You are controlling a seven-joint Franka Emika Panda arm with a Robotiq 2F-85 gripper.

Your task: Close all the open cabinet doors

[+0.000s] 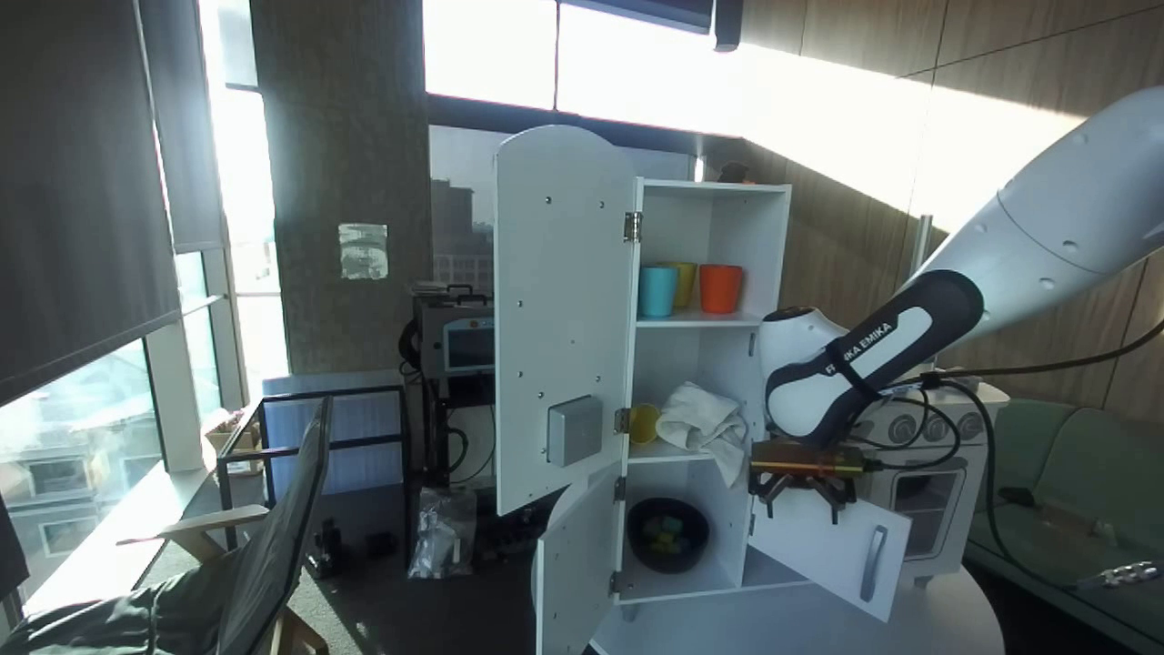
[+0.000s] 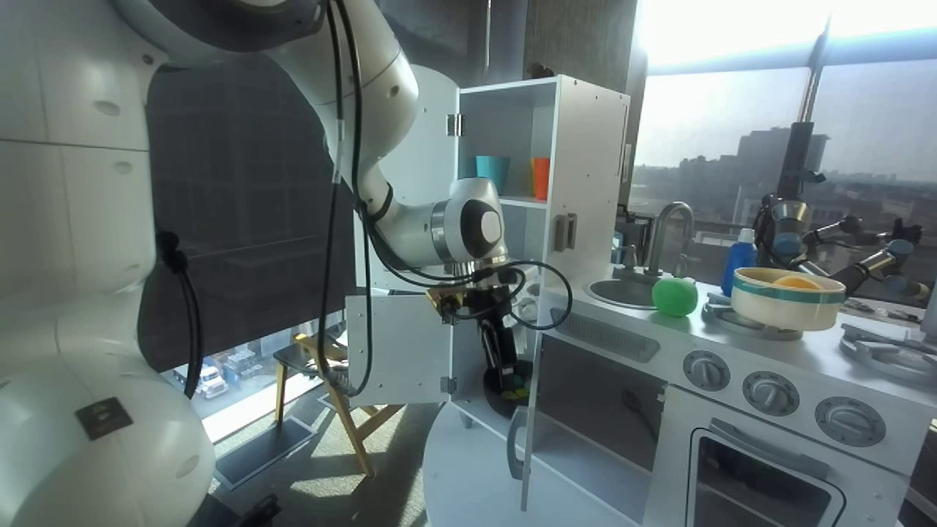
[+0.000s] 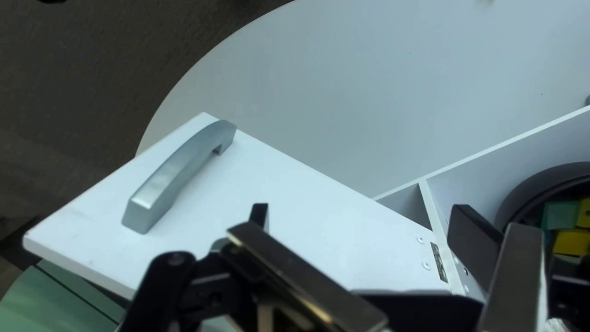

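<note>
Leftmost of the doors, the tall arched door (image 1: 564, 300) stands swung wide, inner face toward the exterior camera; under it the short lower door (image 1: 577, 564) hangs open too. Next, the white cabinet (image 1: 750, 232): turquoise cup (image 1: 658, 291), yellow cup (image 1: 684, 284) and orange cup (image 1: 720, 289) up top, crumpled white cloth (image 1: 702, 420) one level down, dark bowl (image 1: 673, 564) of coloured blocks (image 1: 668, 535) at the bottom.

And there's my gripper (image 1: 803, 517), pointing down, just right of that bowl as I see it! Its fingers (image 3: 511, 276) are spread wide apart, nothing in their hold. Close by them is the third open door (image 1: 818, 550), low on the cabinet's right; in an exterior view the fingers overlap its top edge. Over to the wrist view: the hinge edge shows between my two fingers, while the grey handle (image 1: 874, 564) sits out toward the free edge, apart from both. Are they touching the door? I can't tell.

Rightward, up the arm (image 1: 1046, 218), there's lettering I can read: FRANKA EMIKA, white on black, a black strap (image 1: 847, 364) cutting across the first word. Behind it, the toy oven (image 1: 923, 514), and last, far right, the green sofa (image 1: 1109, 464).
</note>
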